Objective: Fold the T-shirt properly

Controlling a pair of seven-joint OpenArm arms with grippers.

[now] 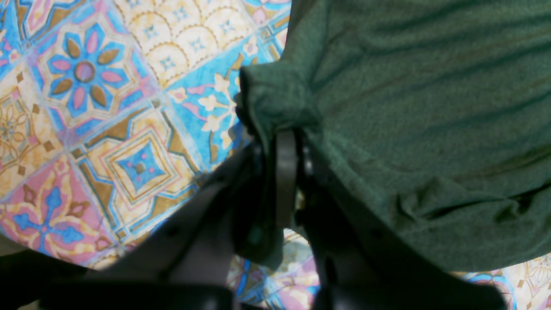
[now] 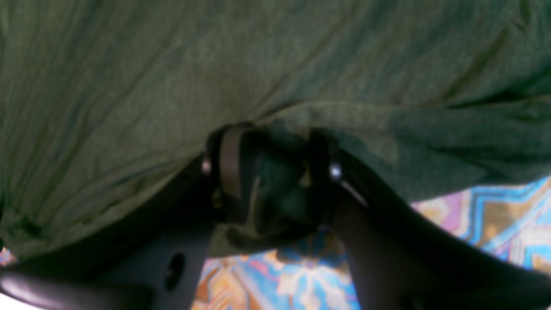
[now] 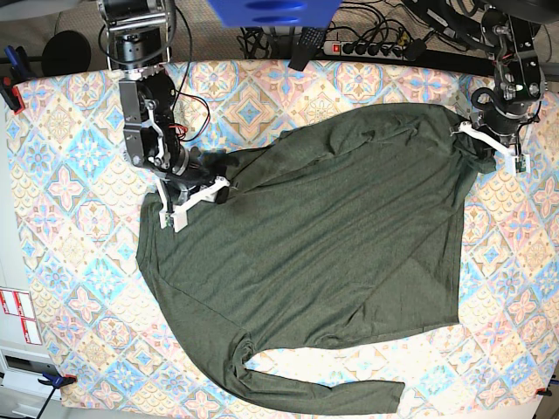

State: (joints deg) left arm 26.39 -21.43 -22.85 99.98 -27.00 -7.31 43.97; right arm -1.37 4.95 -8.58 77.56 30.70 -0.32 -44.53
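The dark green T-shirt (image 3: pixel 332 236) lies spread over the patterned table, one long sleeve (image 3: pixel 323 394) stretched along the front edge. My left gripper (image 3: pixel 467 133) is at the shirt's far right corner, shut on a pinched fold of the T-shirt (image 1: pixel 430 107); in the left wrist view the left gripper (image 1: pixel 286 135) has fabric squeezed between its fingers. My right gripper (image 3: pixel 218 188) is at the shirt's upper left edge. In the right wrist view the right gripper (image 2: pixel 275 168) is part open with a thick wad of the T-shirt (image 2: pixel 172 64) between its jaws, with cloth draped over the fingertips.
A colourful tiled cloth (image 3: pixel 70 157) covers the table. A power strip (image 3: pixel 367 48) and cables lie along the back edge. A blue object (image 3: pixel 271 10) sits at the top. Red clamps (image 3: pixel 9 92) hold the cloth at the left.
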